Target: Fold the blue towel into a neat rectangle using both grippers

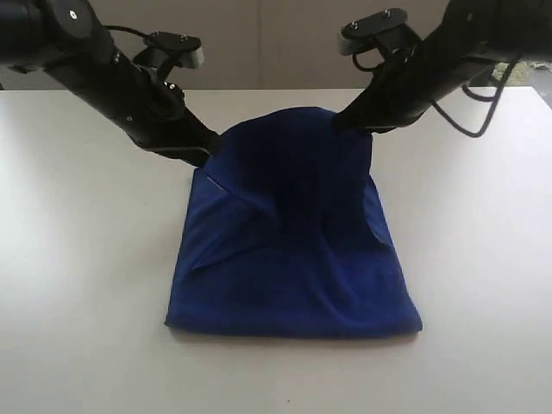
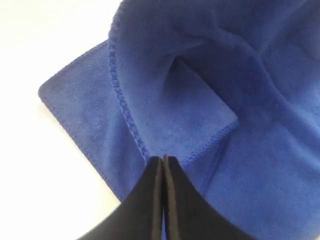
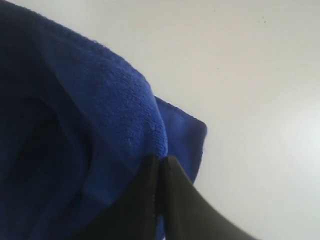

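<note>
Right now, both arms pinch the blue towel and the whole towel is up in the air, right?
Not quite. Both sets of jaws do pinch the blue towel, but only its far edge is lifted. Its near end lies flat on the white table, as the exterior view shows.

We see plenty of bare white table (image 1: 78, 285) on both sides of the blue towel (image 1: 293, 276) and in front of it. At the back, the left arm (image 1: 129, 95) and the right arm (image 1: 414, 78) lean over the towel's far corners and block the way.
</note>
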